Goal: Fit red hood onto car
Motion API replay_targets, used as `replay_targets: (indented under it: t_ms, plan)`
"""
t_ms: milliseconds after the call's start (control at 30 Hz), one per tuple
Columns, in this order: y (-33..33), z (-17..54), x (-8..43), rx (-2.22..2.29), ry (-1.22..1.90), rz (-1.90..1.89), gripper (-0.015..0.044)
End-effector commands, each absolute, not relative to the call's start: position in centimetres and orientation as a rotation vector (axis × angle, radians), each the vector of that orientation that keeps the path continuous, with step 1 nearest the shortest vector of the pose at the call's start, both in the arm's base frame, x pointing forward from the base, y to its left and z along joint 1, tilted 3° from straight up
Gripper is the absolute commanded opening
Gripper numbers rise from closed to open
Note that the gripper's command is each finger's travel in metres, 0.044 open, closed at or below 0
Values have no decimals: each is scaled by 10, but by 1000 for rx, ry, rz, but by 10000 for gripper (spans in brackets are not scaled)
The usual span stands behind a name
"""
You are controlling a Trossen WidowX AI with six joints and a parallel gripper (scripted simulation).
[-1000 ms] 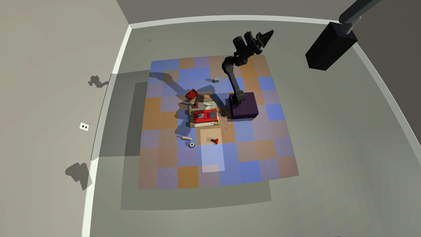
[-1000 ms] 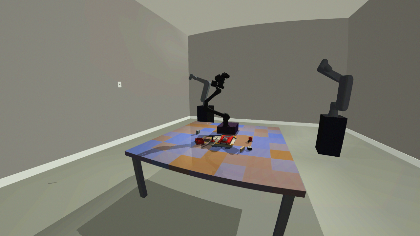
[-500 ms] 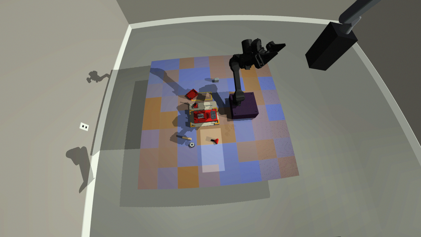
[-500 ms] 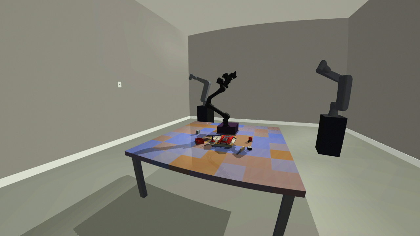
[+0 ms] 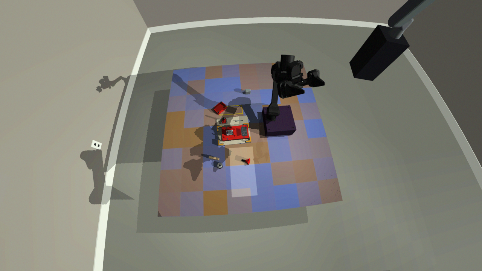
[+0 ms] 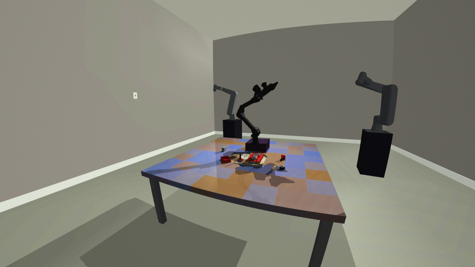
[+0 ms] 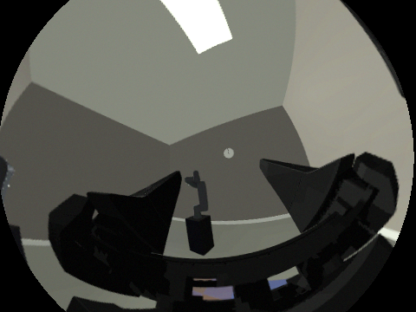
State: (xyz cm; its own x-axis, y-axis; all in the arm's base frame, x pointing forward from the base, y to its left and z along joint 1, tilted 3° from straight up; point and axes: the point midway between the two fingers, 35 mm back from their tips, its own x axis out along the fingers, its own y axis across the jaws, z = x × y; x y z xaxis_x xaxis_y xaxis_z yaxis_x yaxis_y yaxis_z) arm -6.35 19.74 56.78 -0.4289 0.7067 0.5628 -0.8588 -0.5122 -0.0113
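The red hood [image 5: 219, 108] [image 6: 225, 159] lies on the table outside the jig, turned at an angle. It looks like an open shell with its hollow side up. The red chassis [image 5: 237, 135] [image 6: 261, 155] sits in the cream jig [image 5: 232, 142] with orange corners. The engine block [image 5: 229, 132] [image 6: 254, 157] is on its deck; the pegs are too small to make out clearly. My gripper [image 5: 314, 87] [image 6: 277, 82] [image 7: 221, 169] is open and empty, high above the table and far from the hood. The wrist view shows both fingers wide apart against the walls.
A red part with a black stem [image 5: 224, 120] [image 6: 240, 159] stands on the jig's cream board near the hood. Another red and black part [image 5: 248, 161], a wooden block [image 5: 214, 158] and a dark ring [image 5: 218, 165] lie beyond the chassis. A grey block [image 5: 247, 91] lies behind the hood.
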Motion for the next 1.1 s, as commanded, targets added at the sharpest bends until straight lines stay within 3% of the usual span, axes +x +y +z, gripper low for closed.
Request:
replay_targets:
  t_ms: [0,500,1067]
  plan:
    - [223,561,-46,535,-353,1945,440]
    - [308,507,57,169,-234,1572,440]
    - [323,437,190,-119,-46,1222,440]
